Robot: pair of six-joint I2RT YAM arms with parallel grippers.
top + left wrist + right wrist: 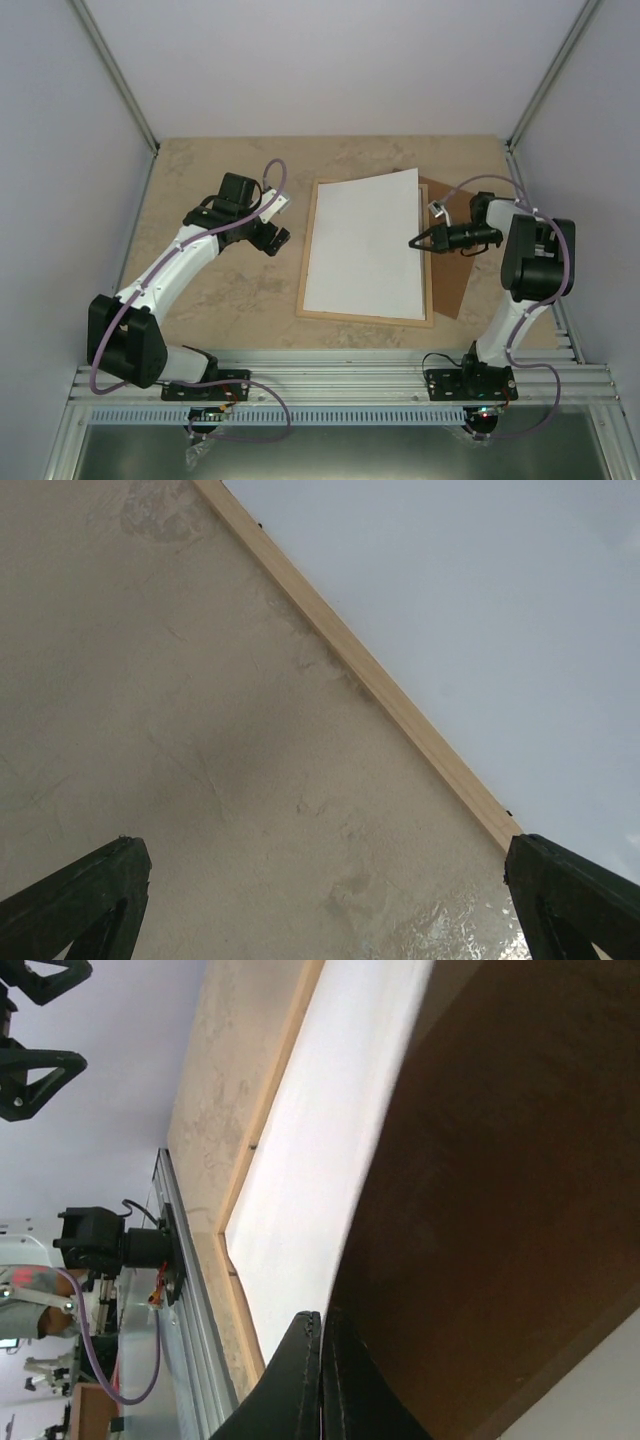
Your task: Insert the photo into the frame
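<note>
My left gripper (pixel 275 238) hangs spread wide just left of the frame (pixel 360 318), which lies flat on the table (pixel 220 290) under a skewed white sheet (pixel 362 245). My right gripper (pixel 413 242) is pinched shut at that sheet's right edge, beside the brown panel (pixel 450 285).

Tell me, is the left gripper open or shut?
Open. The left gripper has its fingers wide apart, holding nothing.

One frame (pixel 365 318), one white sheet (pixel 365 245), one brown panel (pixel 455 290) — two arms (pixel 175 255) (pixel 520 270).
</note>
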